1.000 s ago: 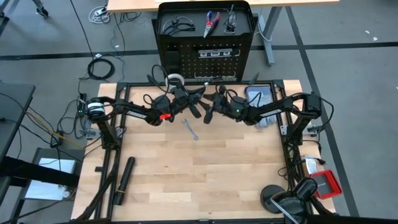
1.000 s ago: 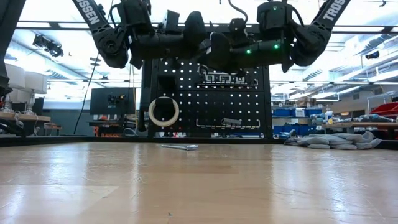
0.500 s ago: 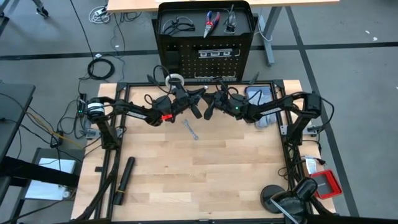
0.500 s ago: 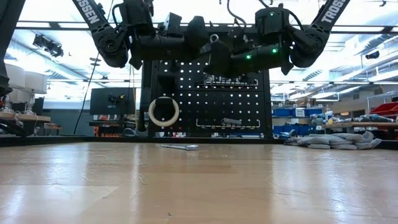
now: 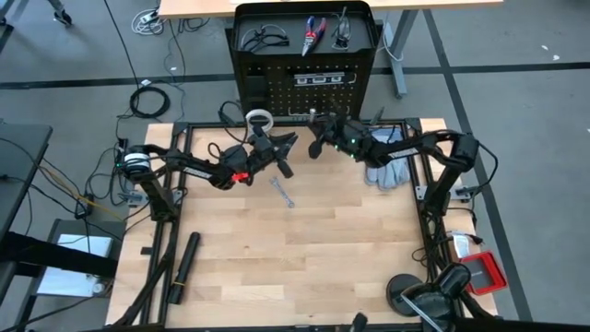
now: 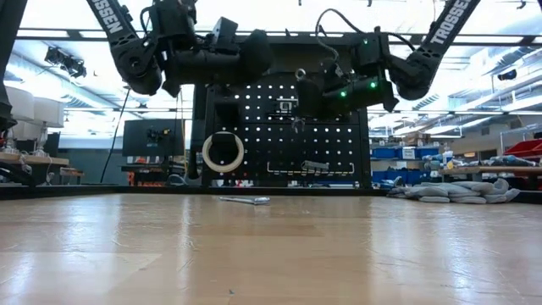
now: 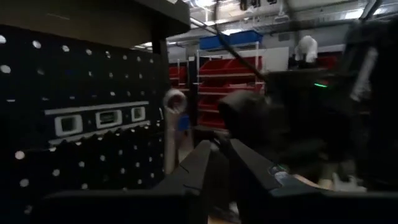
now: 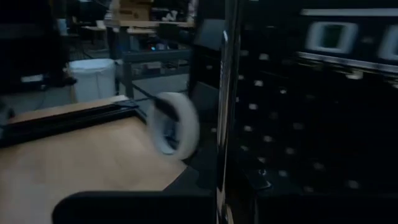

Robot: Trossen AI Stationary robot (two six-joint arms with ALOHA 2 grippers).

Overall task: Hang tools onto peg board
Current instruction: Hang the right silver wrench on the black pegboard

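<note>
While the left end effector [image 5: 285,155] hovers just ahead of the peg board [image 5: 277,97], fingers slightly parted and empty, the right end effector [image 5: 316,140] pinches a slim silver tool [image 8: 224,93] upright close to the board face. Count: two glasses [image 5: 261,37] and one pliers [image 5: 313,32] on the hood shelf, one tape ring [image 5: 260,118] and one black strip [image 5: 318,79] on the board, one wrench [image 5: 282,192] on the wooden surface [image 5: 304,249]. One black cylinder [image 5: 184,266] lies near the left edge. Workshop shelving behind.

Bright ceiling glare backlights the low view; both wrist views are dim and blurred.
</note>
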